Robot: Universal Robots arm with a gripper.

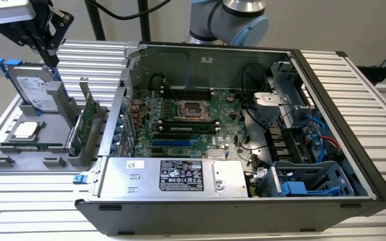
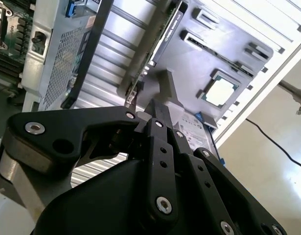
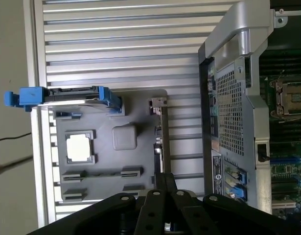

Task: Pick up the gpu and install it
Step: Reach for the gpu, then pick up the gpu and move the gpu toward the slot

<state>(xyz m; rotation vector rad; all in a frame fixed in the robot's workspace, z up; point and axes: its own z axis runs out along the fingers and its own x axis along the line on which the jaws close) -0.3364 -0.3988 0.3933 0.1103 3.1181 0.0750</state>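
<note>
- Gripper [image 1: 51,59]: matt black links, bright metal screws.
- Tray [image 3: 140,105]: smooth, matt grey plastic.
- Table [image 3: 116,39]: ribbed silver metal, satin sheen.
- Hard drive [image 1: 35,88]: shiny metal lid, blue plastic rails [image 3: 30,95].
- gpu [image 1: 86,123]: green circuit board, thin silver metal bracket.
- Case [image 1: 213,213]: dull grey sheet metal, perforated in places.

the gripper [image 1: 50,56] hangs well above the gpu's side of the tray, its fingers pinched together, holding nothing. the gpu [image 1: 90,119] stands on edge in the grey holder [image 1: 18,163], between the drive and the open computer case [image 1: 327,100]. the arm [image 1: 233,20] rises behind the case.
</note>
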